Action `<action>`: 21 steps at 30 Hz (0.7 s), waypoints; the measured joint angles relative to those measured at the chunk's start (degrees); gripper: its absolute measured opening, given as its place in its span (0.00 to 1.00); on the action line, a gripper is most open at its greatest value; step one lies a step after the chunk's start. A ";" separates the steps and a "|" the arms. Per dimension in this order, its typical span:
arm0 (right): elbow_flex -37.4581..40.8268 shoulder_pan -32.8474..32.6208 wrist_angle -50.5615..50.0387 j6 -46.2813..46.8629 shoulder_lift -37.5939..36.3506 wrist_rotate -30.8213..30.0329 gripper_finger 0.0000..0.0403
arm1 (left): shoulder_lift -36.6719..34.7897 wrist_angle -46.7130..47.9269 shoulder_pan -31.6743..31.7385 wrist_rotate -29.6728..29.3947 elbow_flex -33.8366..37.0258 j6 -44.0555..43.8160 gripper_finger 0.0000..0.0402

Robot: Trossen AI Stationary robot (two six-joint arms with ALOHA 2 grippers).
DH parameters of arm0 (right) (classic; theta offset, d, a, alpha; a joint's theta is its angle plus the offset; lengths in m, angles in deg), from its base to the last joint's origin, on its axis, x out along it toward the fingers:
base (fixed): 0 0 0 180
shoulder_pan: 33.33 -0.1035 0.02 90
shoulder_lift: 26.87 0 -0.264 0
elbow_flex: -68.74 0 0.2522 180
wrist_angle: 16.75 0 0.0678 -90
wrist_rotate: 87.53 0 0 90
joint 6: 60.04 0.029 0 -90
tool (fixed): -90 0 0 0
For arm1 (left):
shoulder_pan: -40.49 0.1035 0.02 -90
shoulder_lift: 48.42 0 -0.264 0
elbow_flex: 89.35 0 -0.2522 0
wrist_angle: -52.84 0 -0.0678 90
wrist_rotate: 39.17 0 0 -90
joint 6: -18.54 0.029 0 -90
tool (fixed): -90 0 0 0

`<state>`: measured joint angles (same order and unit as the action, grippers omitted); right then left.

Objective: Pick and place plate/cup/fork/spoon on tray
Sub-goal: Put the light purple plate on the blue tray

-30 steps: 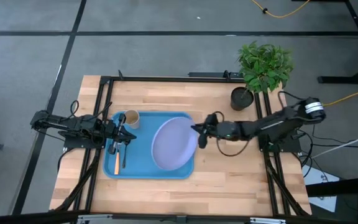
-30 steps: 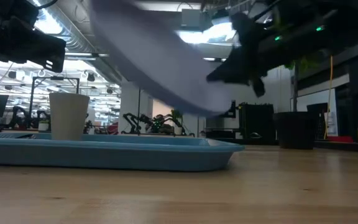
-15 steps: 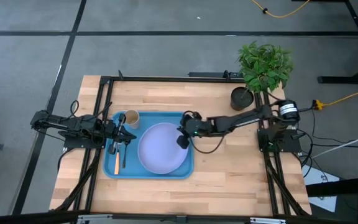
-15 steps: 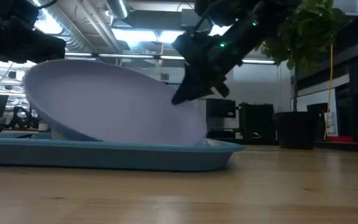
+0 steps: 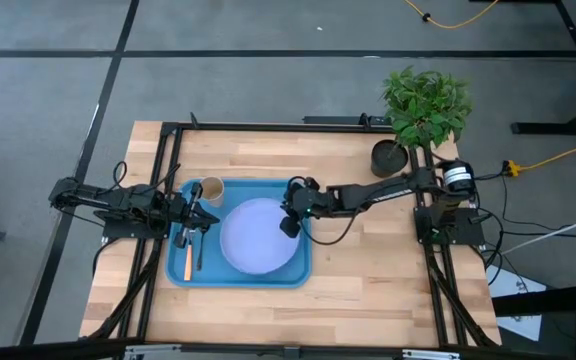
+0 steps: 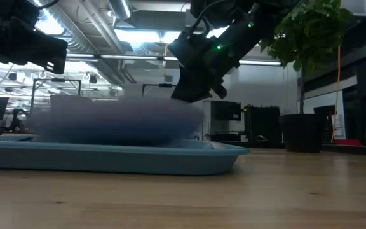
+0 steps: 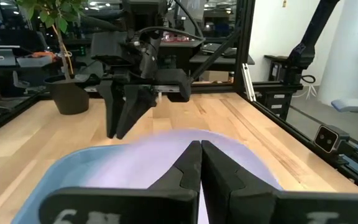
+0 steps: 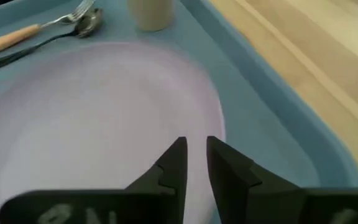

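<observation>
High view: round pale lavender-blue plate point(image 5: 258, 236) dropping onto the large bright blue rectangular plastic tray point(image 5: 304, 272), toward 3 o'clock to leave room beside it. Right gripper point(image 5: 288, 222) poised over its 2 o'clock rim, fingers point(image 8: 174, 163) slightly parted, holding nothing (plate looks released). Left gripper point(image 5: 194, 219) parked over the tray's 9 o'clock edge, fingers point(image 7: 188, 171) closed, empty. Small tan paper-like cup point(image 5: 211, 191) at 11 o'clock; orange-handled fork point(image 5: 188, 259) and slim dark spoon point(image 5: 200, 250) at 9, clear of the plate. Wooden bench point(image 5: 368, 290) beneath.

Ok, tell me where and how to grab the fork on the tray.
Grip the fork by its orange handle, mid-length, coming straight down with the jaws across its width. It lies flat in the tray, and the spoon lies close alongside, nearly touching at the heads, so the handle end leaves more room.
</observation>
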<state>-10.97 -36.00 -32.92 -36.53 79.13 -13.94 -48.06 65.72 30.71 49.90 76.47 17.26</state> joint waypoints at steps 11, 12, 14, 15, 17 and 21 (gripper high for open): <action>0.02 0.59 -0.07 -0.22 0.00 -0.91 0.17 | 0.00 0.00 0.01 -0.02 0.00 0.00 0.00; 0.02 0.59 -0.07 -0.27 0.00 -0.89 0.17 | 0.00 0.00 0.00 -0.02 0.00 -0.02 0.00; 0.02 0.59 -0.06 -1.39 0.00 -0.76 0.17 | 0.00 0.00 0.02 -0.02 0.00 -0.02 0.00; 0.02 0.44 -0.08 -2.11 -0.06 -0.06 0.17 | 0.00 0.00 0.00 -0.03 0.00 0.00 0.00; 0.04 0.15 -0.05 -3.81 -0.33 1.54 0.17 | 0.00 0.00 0.00 -0.04 0.00 0.00 0.00; 0.04 -1.10 -0.96 -5.83 -1.07 2.46 0.17 | 0.00 0.00 0.01 -0.04 0.00 0.00 0.00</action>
<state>-10.93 -37.10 -33.88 -42.37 78.06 -11.48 -48.06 65.72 30.72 49.86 76.47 17.26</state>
